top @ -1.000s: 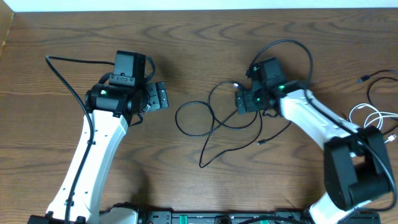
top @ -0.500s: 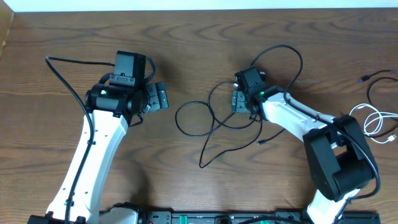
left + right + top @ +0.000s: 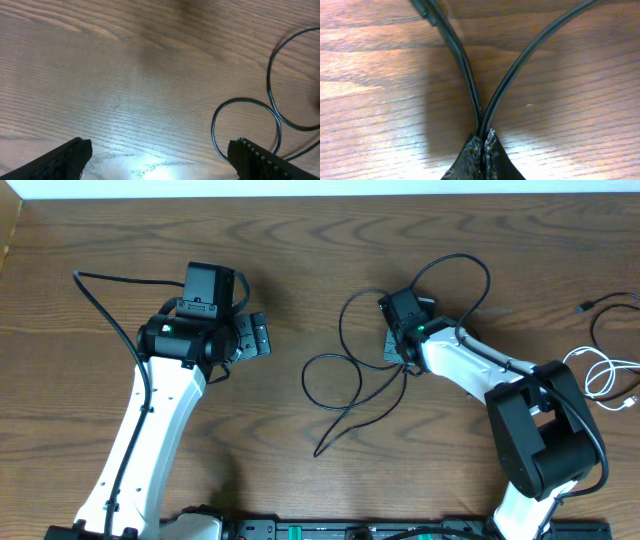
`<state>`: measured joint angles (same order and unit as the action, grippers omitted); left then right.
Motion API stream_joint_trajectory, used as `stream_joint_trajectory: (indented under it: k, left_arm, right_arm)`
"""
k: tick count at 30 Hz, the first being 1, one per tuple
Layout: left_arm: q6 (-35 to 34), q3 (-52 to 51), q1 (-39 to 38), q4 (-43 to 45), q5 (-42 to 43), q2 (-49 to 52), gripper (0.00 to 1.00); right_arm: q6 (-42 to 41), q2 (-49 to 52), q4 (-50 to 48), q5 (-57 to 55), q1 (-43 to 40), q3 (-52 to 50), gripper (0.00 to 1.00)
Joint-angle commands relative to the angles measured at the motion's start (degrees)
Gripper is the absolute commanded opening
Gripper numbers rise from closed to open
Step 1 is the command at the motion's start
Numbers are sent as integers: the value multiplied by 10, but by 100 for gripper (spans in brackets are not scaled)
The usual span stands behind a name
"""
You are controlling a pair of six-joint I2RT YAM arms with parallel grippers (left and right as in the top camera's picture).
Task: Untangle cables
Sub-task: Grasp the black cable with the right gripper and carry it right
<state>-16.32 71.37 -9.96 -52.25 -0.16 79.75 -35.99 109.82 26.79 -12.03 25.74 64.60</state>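
A thin black cable [image 3: 335, 380] lies in loose loops on the wooden table between the two arms. My right gripper [image 3: 397, 347] is shut on it at the loops' right side. In the right wrist view two black strands [image 3: 470, 90] run together into the closed fingertips [image 3: 483, 142]. My left gripper [image 3: 256, 335] stands open to the left of the loops, apart from them. The left wrist view shows its two fingers [image 3: 67, 159] wide apart above bare wood, with a cable loop [image 3: 245, 101] near the right finger. A white cable [image 3: 600, 372] and another black cable [image 3: 608, 308] lie at the far right.
The right arm's own thicker black wire [image 3: 470, 265] arches above its wrist. The left arm's wire [image 3: 100, 300] trails toward the table's left edge. The table's far edge [image 3: 320, 197] meets a white wall.
My right gripper has closed on the black cable. The cable's loops have shifted to the right and changed shape. The left arm has not moved.
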Motion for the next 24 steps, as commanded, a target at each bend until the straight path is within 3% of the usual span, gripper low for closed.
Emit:
stream_joint_trajectory:
  k: [1, 6, 12, 15, 21, 24]
  left_arm:
    - [-1, 4, 1, -2, -5, 1, 93]
    - [-1, 4, 1, -1, -5, 1, 93]
    - [-1, 4, 1, -2, -5, 1, 93]
    - [-1, 4, 1, -2, -5, 1, 93]
    - [-1, 4, 1, -2, -5, 1, 93]
    - [-1, 4, 1, -2, -5, 1, 93]
  right_arm:
    - [24, -16, 27, 11, -36, 6, 1]
    - [97, -73, 36, 56, -81, 30, 1]
    - [170, -169, 76, 24, -165, 90, 1]
    - [211, -224, 82, -2, -262, 133, 1]
    - [212, -250, 85, -10, -445, 180, 1]
    - [212, -250, 90, -8, -494, 182, 1]
